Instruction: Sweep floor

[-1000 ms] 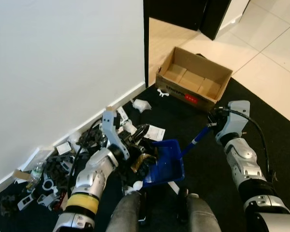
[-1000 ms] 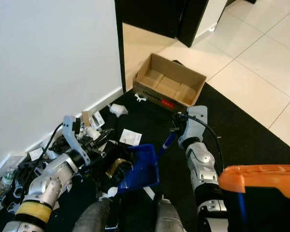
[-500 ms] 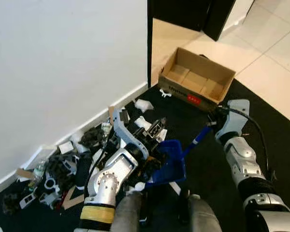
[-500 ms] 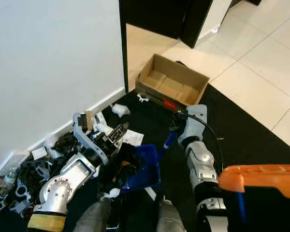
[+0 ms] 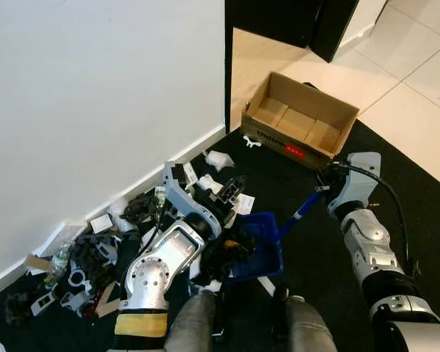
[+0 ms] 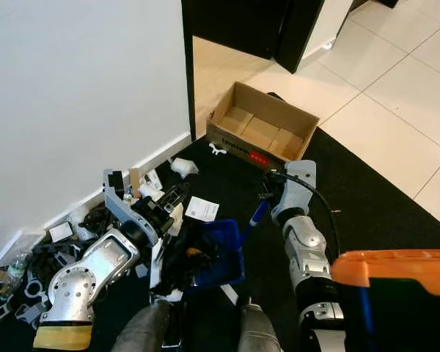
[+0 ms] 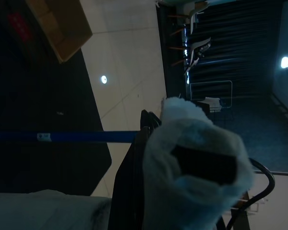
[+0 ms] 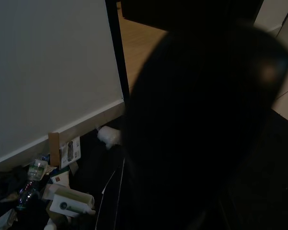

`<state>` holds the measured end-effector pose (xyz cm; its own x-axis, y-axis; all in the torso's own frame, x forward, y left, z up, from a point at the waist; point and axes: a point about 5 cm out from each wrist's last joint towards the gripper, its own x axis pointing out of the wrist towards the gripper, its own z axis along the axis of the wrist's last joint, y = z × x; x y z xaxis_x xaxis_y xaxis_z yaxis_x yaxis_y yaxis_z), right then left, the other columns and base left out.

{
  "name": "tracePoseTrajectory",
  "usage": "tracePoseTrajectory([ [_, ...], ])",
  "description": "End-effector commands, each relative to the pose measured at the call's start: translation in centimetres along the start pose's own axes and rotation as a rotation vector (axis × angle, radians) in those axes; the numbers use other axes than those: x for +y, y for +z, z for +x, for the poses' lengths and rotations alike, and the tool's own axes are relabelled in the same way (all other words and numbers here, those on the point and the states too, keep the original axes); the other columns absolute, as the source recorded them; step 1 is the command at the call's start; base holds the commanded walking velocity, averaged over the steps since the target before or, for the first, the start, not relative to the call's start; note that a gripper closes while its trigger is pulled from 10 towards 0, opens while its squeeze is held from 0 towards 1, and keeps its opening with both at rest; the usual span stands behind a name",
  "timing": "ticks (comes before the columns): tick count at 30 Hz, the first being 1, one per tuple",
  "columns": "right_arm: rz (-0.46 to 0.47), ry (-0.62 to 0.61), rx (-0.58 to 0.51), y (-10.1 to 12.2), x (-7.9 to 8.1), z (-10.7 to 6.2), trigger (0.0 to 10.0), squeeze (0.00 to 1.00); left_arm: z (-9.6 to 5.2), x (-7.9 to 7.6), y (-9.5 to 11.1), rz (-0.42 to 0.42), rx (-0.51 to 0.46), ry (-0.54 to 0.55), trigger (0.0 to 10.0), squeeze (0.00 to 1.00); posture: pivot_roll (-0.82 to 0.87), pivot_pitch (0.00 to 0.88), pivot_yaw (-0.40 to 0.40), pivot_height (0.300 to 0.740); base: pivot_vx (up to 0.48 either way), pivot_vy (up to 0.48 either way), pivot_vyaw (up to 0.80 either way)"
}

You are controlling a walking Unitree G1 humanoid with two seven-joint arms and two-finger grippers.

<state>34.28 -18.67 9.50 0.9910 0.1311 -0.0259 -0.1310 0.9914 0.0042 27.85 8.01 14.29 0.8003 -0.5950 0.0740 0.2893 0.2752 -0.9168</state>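
Right hand (image 5: 324,180) clenched on blue dustpan (image 5: 260,246) handle, pan on black mat beside litter along wall. Left hand (image 5: 231,189) over pan, gripping white wad (image 7: 192,158). Step: loading pan; next, release wad in.

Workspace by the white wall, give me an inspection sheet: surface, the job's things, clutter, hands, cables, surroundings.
Surface: black mat over pale tiled floor.
Job's things: blue dustpan on the mat, holding dark debris; its blue handle runs up to the right hand.
Clutter: litter pile along the white wall; crumpled paper; plastic bottle; paper sheet.
Hands: left hand above the dustpan, clamped on a white wad; right hand at the handle's top, grip hidden.
Cables: black cable looping along the right arm.
Surroundings: open cardboard box, dark doorway.
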Motion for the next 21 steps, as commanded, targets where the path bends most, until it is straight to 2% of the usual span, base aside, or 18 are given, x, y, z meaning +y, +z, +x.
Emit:
tracePoseTrajectory([
  [1,0.051,-0.011,0.166,-3.9,0.3,-1.6,10.0,0.0,1.5,-1.8,-2.8,-0.16,0.046,-0.098,10.0,0.0,0.08,0.293,0.04,0.74,0.0,0.0,0.0],
  [7,0.049,-0.012,0.164,-3.7,0.3,-1.4,10.0,0.0,1.9,-2.4,-3.8,-0.173,0.121,-0.149,10.0,0.0,0.08,0.295,0.038,0.74,0.0,0.0,0.0],
  [11,0.049,-0.015,0.162,-3.6,0.2,-1.4,10.0,0.0,3.1,-4.0,-4.6,-0.199,0.16,-0.207,10.0,0.0,0.07,0.296,0.038,0.74,0.0,0.0,0.0],
  [14,0.048,-0.016,0.162,-3.5,0.2,-1.3,10.0,0.0,3.6,-4.4,-4.6,-0.206,0.159,-0.214,10.0,0.0,0.07,0.296,0.04,0.74,0.0,0.0,0.0],
  [18,0.051,-0.019,0.161,-3.7,0.2,-1.5,10.0,0.0,5.6,-5.8,-4.0,-0.216,0.097,-0.267,10.0,0.0,0.07,0.297,0.041,0.74,0.0,0.0,0.0],
  [21,0.052,-0.019,0.162,-3.7,0.3,-1.5,10.0,0.0,6.0,-6.0,-3.8,-0.214,0.084,-0.276,10.0,0.0,0.07,0.297,0.041,0.74,0.0,0.0,0.0],
])
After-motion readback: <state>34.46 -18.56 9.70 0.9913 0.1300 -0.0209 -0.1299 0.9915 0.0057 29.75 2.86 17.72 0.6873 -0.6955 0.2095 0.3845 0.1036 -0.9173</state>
